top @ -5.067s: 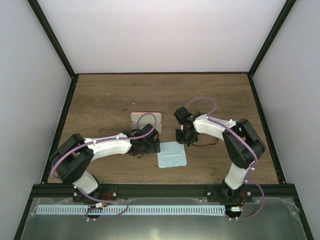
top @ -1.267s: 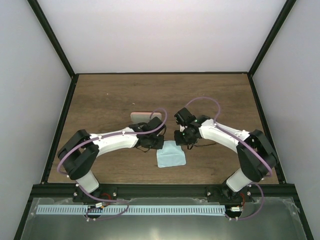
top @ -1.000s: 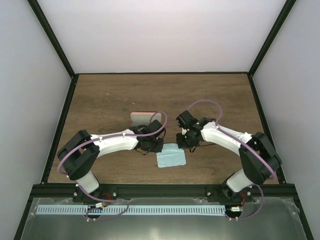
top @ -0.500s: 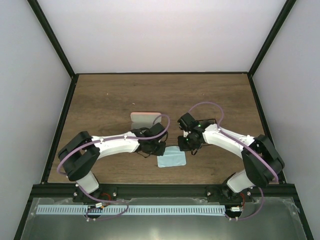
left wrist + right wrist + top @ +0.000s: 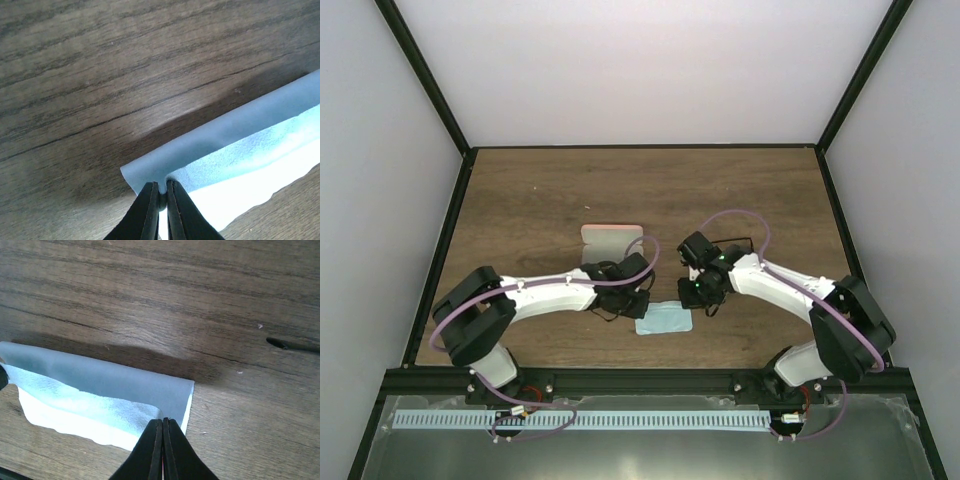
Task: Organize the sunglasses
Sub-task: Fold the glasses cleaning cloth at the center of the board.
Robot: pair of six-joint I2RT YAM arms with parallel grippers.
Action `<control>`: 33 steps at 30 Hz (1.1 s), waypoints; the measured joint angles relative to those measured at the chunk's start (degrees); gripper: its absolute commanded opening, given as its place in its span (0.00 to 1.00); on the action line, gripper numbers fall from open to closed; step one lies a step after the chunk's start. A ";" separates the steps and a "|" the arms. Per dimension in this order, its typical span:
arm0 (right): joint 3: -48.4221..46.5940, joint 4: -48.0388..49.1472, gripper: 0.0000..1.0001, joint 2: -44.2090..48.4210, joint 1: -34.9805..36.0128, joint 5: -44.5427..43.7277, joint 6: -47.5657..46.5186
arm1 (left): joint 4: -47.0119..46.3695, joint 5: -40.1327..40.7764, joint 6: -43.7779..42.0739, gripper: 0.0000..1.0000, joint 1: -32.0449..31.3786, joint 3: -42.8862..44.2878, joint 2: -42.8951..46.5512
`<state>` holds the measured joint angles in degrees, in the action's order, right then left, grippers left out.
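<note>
The right gripper (image 5: 163,421) is closed on one corner of the light blue cloth (image 5: 100,380), and the left gripper (image 5: 160,186) is pinched shut on another. Between them the cloth lies half folded on the wooden table (image 5: 540,200). Of the sunglasses (image 5: 292,344) only a thin dark temple tip shows, at the right edge of the right wrist frame, lying roughly left–right. Overhead, the right arm (image 5: 775,285) seems to cover them, so it is the nearer arm, once it lets go of the cloth.
</note>
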<state>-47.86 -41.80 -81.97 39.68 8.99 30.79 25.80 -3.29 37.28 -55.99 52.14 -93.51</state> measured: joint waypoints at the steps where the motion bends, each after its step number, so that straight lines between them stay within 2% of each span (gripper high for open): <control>1: 0.09 -0.11 0.01 0.07 0.04 0.02 0.07 | -0.02 -0.02 -0.02 0.05 -0.13 -0.11 0.02; 26: 2.08 -0.17 0.01 -0.50 2.32 1.86 1.22 | 0.02 -0.68 0.07 0.06 -2.32 -1.73 0.04; 33: 2.27 -0.17 0.02 -1.11 2.47 1.95 1.20 | -0.02 -0.79 0.20 0.16 -2.67 -1.75 0.04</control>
<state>-45.58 -41.98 -83.09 42.15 10.94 31.99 25.78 -4.08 37.47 -58.65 50.39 -93.47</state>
